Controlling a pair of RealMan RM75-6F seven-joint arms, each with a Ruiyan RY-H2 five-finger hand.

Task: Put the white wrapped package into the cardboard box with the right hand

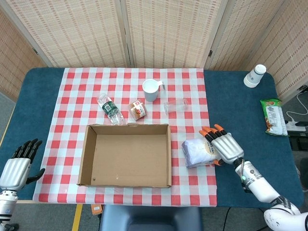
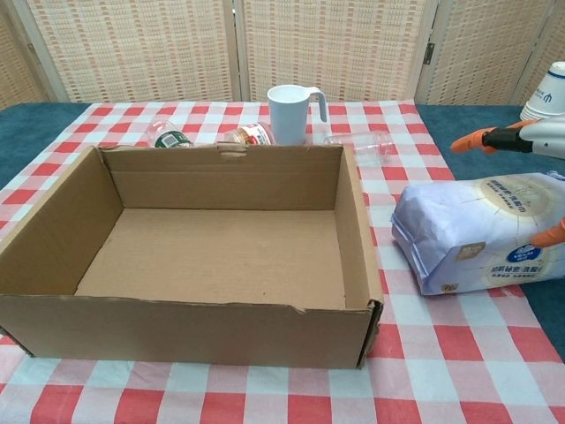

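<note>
The white wrapped package (image 1: 198, 151) (image 2: 481, 230) lies on the checked cloth just right of the open, empty cardboard box (image 1: 126, 126) (image 2: 221, 177). My right hand (image 1: 225, 147) (image 2: 512, 138) hovers over the package's right end with its orange-tipped fingers spread above the top. The thumb tip shows at the package's right side in the chest view. I see no firm grip on the package. My left hand (image 1: 17, 168) rests at the table's near left corner, holding nothing, far from the box.
Behind the box stand a white mug (image 1: 151, 90) (image 2: 290, 113), a lying plastic bottle (image 1: 109, 109), a small jar (image 1: 138, 109) and a lying clear cup (image 1: 175, 105). Stacked paper cups (image 1: 254, 75) and a green snack bag (image 1: 273, 116) sit at the far right.
</note>
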